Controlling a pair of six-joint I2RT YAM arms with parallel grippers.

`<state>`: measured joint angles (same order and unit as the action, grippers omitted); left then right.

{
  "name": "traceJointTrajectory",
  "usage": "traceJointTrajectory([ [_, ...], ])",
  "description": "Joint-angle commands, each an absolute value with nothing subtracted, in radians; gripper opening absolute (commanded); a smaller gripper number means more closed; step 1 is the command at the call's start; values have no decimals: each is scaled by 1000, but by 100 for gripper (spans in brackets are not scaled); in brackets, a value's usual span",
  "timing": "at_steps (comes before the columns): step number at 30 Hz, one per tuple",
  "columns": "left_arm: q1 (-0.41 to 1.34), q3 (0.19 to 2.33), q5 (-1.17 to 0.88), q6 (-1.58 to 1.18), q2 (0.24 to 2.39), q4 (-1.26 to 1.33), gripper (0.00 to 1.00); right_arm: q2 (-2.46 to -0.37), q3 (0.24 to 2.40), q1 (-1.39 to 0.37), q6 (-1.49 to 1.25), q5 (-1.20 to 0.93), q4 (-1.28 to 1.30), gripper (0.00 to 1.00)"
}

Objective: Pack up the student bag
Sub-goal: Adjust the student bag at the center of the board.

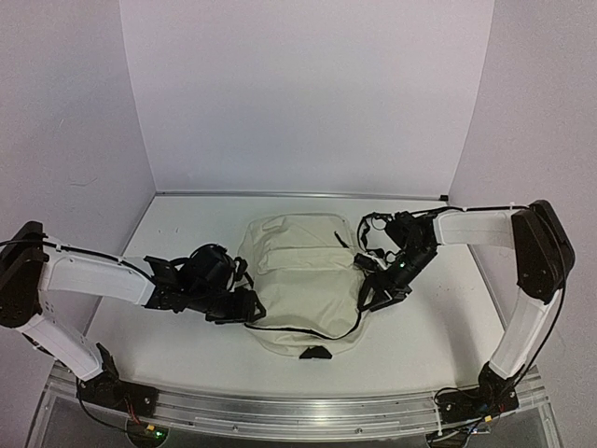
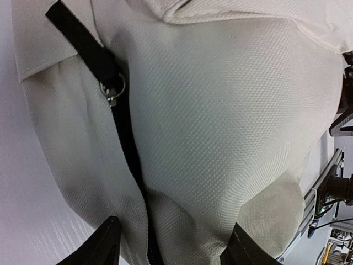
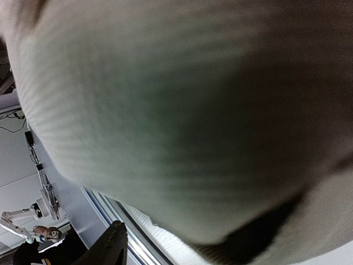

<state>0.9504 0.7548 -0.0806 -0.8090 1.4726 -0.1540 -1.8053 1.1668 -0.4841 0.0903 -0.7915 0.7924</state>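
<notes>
The student bag [image 1: 303, 280], a large cream fabric backpack with black straps, lies flat in the middle of the table. My left gripper [image 1: 250, 306] is at its left side. In the left wrist view the bag [image 2: 220, 121] fills the frame and its black zipper with a metal pull [image 2: 113, 93] runs down it. My left gripper [image 2: 174, 237] is open there, with a fold of fabric bulging between the two fingers. My right gripper [image 1: 375, 291] is at the bag's right side. Up close the blurred bag [image 3: 182, 110] looms over one visible finger [image 3: 113, 243], which stands free of the fabric; the other finger is hidden.
A black strap end [image 1: 315, 353] pokes out under the bag's near edge, and a thin black cord [image 1: 308, 331] loops along it. An aluminium rail [image 1: 298, 411] runs along the table's near edge. White walls close the back and both sides.
</notes>
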Motion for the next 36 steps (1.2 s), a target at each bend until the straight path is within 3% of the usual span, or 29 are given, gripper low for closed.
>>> traceJointTrajectory([
  [1,956,689,-31,-872,1437,-210,53,-1798,1214,-475,76,-761,765,48],
  [4,956,670,-20,-876,1425,-201,46,-1774,1231,-459,64,-708,764,44],
  [6,956,679,-22,-868,1429,-200,44,-1738,1210,-458,57,-720,743,52],
  [11,956,674,-36,-870,1418,-156,30,-1577,1001,-466,-61,-742,520,62],
  [14,955,652,-35,-883,1391,-137,28,-1591,992,-485,-52,-763,506,66],
  [21,956,664,60,-912,1306,-266,56,-1711,1051,-561,-53,-743,505,66],
  [26,956,636,96,-951,1240,-331,61,-1738,1046,-586,-79,-682,458,62],
  [31,956,625,58,-932,1298,-283,61,-1756,1052,-587,-108,-633,429,47],
  [36,956,665,43,-892,1379,-250,58,-1734,1073,-586,-108,-605,438,0],
])
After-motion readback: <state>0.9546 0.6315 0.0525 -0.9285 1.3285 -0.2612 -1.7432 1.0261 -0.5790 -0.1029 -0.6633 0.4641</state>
